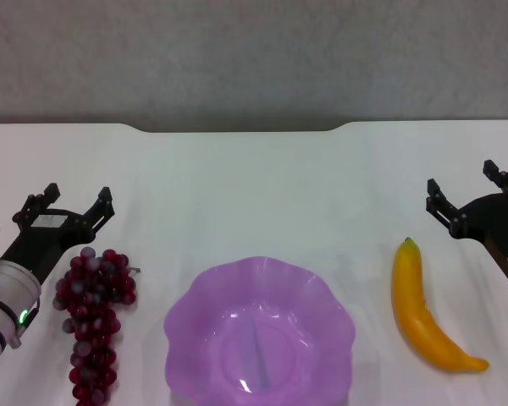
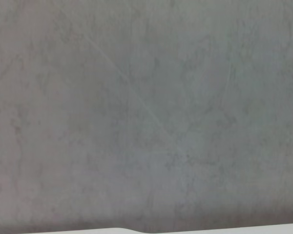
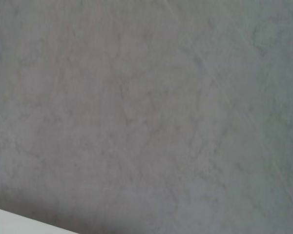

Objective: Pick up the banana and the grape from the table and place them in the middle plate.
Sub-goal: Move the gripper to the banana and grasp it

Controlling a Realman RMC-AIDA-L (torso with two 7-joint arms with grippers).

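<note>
In the head view the translucent purple plate (image 1: 322, 296) with a scalloped rim sits at the front middle of the white table (image 1: 254, 186) and holds nothing. The bunch of dark red grapes (image 1: 93, 321) lies to its left. The yellow banana (image 1: 425, 311) lies to its right, dark tip pointing away. My left gripper (image 1: 66, 203) is open and empty, just behind and left of the grapes. My right gripper (image 1: 464, 188) is open and empty, behind and right of the banana's tip. Both wrist views show only a grey wall and a sliver of table edge.
The table's far edge has a notch (image 1: 237, 128) at the middle, with a grey wall (image 1: 254, 59) behind it. The same wall fills the left wrist view (image 2: 146, 117) and the right wrist view (image 3: 146, 117).
</note>
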